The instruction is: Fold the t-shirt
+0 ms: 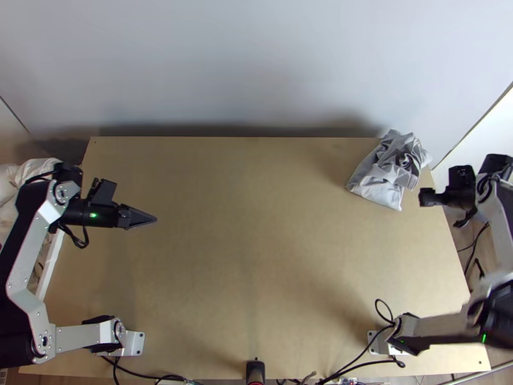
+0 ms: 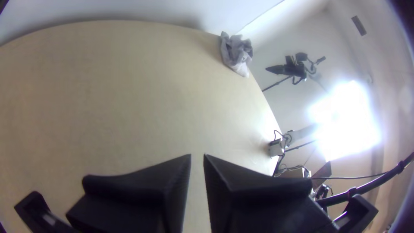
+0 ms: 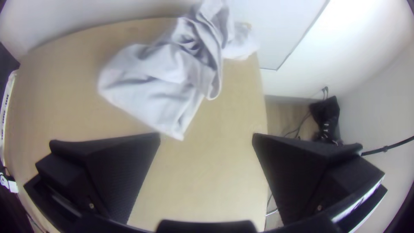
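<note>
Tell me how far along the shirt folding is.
Done: no neat fold that I can see; the grey t-shirt lies bunched at the table's far right corner, one smoother part toward the table's middle.
In hand: nothing. The right gripper is open near the shirt; the left gripper is across the table, fingertips slightly apart.
Left: probably all of it, spreading flat, then folding.

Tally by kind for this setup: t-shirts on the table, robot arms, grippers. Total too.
T-shirt: 1, bunched near the far right corner of the table
Arms: 2, left arm and right arm
Grippers: 2, left gripper and right gripper
Total: 5
</note>
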Available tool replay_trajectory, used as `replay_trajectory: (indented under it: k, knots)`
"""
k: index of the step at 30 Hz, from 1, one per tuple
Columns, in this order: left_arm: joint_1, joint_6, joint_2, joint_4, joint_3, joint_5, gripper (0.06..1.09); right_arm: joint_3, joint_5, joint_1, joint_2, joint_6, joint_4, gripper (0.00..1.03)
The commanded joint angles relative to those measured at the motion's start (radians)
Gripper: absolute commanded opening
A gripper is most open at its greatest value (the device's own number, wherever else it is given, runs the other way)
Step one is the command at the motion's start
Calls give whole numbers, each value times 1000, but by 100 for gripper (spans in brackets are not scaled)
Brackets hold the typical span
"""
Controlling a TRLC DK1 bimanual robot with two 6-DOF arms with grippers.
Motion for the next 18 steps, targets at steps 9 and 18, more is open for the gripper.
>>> replay_trajectory:
  k: [9, 18]
  knots:
    - [351, -115, -278, 226, -122, 141, 86, -307, -2, 268, -615, 206, 39, 99]
    - [525, -200, -631, 483, -395, 141, 94, -585, -2, 351, -988, 286, 161, 99]
